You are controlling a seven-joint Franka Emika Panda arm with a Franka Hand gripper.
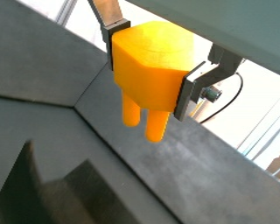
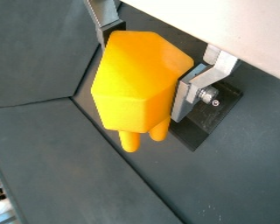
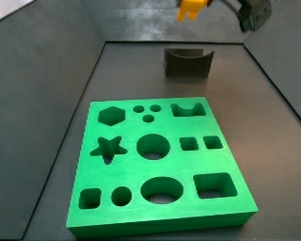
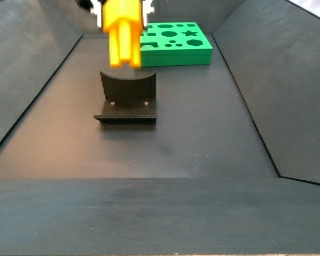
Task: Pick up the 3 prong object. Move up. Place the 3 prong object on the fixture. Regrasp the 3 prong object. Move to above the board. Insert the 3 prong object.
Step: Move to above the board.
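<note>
My gripper (image 1: 152, 66) is shut on the orange-yellow 3 prong object (image 1: 152, 70), its silver fingers (image 1: 196, 87) clamping the tapered body with the prongs pointing down. It shows in both wrist views (image 2: 133, 83). In a side view the 3 prong object (image 4: 121, 35) hangs high above the dark fixture (image 4: 127, 97), clear of its notch. In a side view the piece (image 3: 191, 8) is at the top edge, behind the fixture (image 3: 187, 63). The green board (image 3: 157, 166) lies on the floor, its holes empty.
Dark sloping walls (image 3: 40, 85) enclose the grey floor on all sides. The board (image 4: 175, 44) lies beyond the fixture in a side view. A dark plate (image 2: 206, 118) and a cable (image 1: 230, 92) sit behind the fingers.
</note>
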